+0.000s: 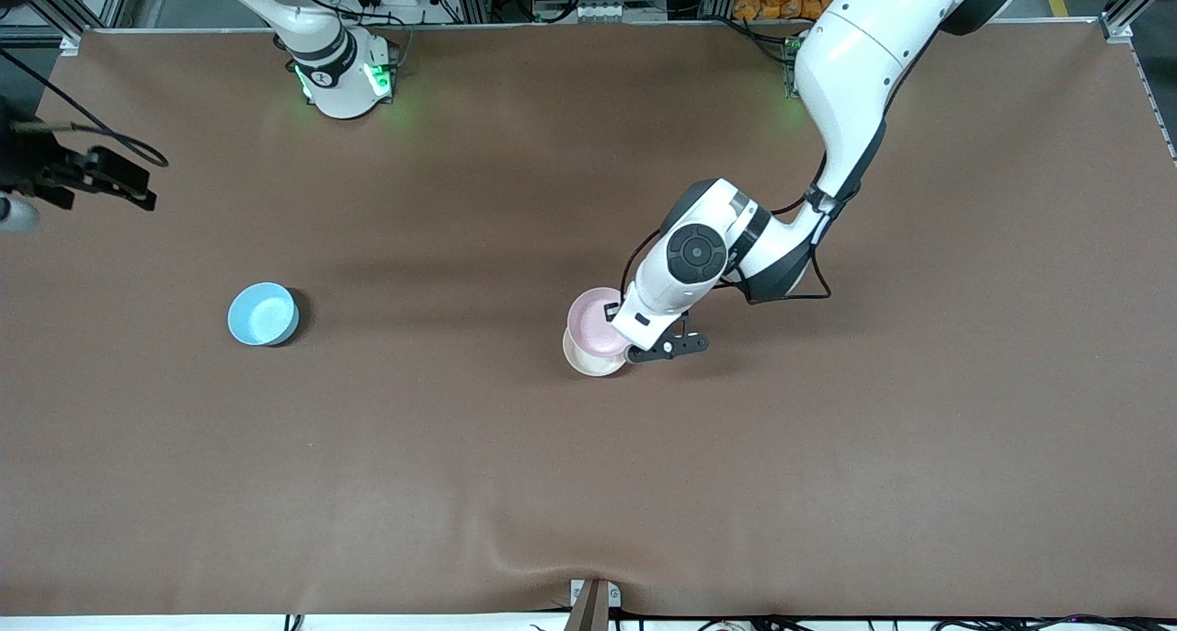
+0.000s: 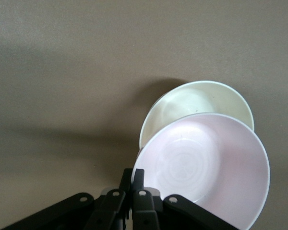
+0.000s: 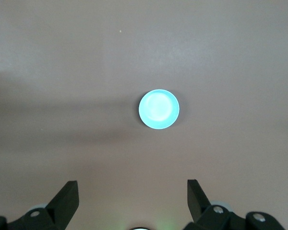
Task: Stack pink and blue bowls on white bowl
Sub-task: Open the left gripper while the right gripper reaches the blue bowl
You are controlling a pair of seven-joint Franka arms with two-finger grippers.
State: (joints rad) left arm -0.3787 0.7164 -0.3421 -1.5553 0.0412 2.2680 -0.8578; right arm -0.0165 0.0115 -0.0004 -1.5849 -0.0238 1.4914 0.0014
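Your right gripper (image 3: 130, 201) moves high with fingers spread wide, over the table above the blue bowl (image 1: 263, 314). Mid-table, your left gripper (image 2: 132, 184) pinches the pink bowl's (image 1: 593, 317) rim, holding it partly over the white bowl (image 1: 588, 361)

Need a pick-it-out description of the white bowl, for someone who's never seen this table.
On the brown table, look near the middle, where the left arm's gripper, shut on the rim of a small pale pink bowl, holds it partly over another bowl. That lower one, small, round, plain, is the white bowl. It is creamy white, not pink, and far from the light blue bowl toward the right arm's end.
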